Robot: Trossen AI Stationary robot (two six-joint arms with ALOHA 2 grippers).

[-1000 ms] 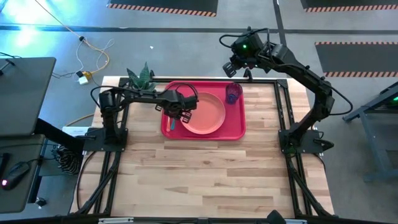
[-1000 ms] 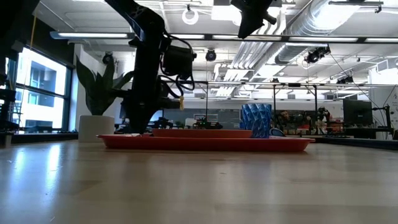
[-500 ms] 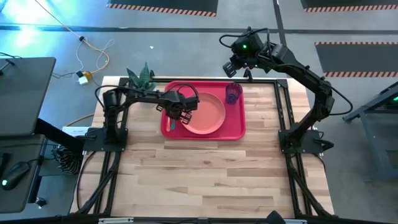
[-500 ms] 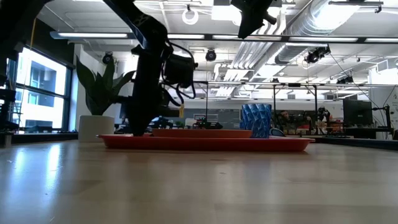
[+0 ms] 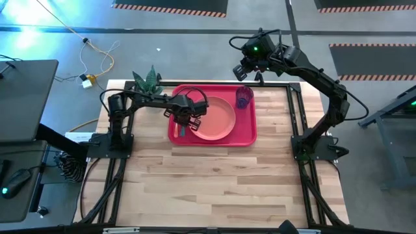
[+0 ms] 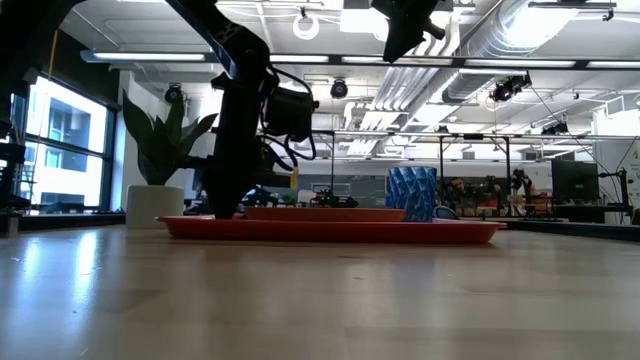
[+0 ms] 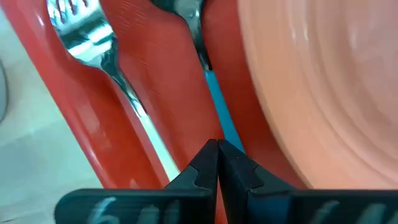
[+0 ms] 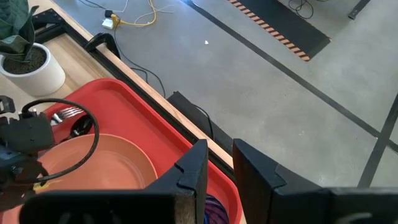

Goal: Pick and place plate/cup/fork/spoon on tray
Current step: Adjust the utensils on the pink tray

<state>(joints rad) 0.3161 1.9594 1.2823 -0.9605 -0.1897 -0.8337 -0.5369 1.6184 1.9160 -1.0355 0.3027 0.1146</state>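
Note:
The red tray [image 5: 244, 133] lies at the table's far side. On it rest the salmon plate [image 5: 218, 117], the blue-purple cup [image 5: 244, 97] at the far right corner, and, left of the plate, the fork [image 7: 93, 43] and the teal-handled spoon [image 7: 214, 99]. My left gripper [image 5: 184, 127] points down between the plate and the tray's left rim, shut at the spoon's handle. My right gripper [image 5: 244, 71] hangs high over the tray's far edge near the cup, open, with nothing between its fingers [image 8: 196, 168]. My left gripper is shut on nothing, beside the spoon's teal handle [image 7: 225, 134], toward its free end, with the fingers coming from above and pointing down. The shut fingertips [image 7: 208, 158] cover the handle's end. The spoon lies flat on the tray, its bowl [image 7: 180, 9] pointing away from the fingers.
A potted plant [image 5: 148, 79] stands at the table's far left corner, just behind the left arm. The near half of the wooden table [image 5: 214, 188] is bare wood. A black frame rail runs along the tray's far edge.
My left gripper has shut on nothing beside the spoon's handle at the tray's left side, its wrist tipping slightly. The spoon, fork, plate and cup lie where they were.

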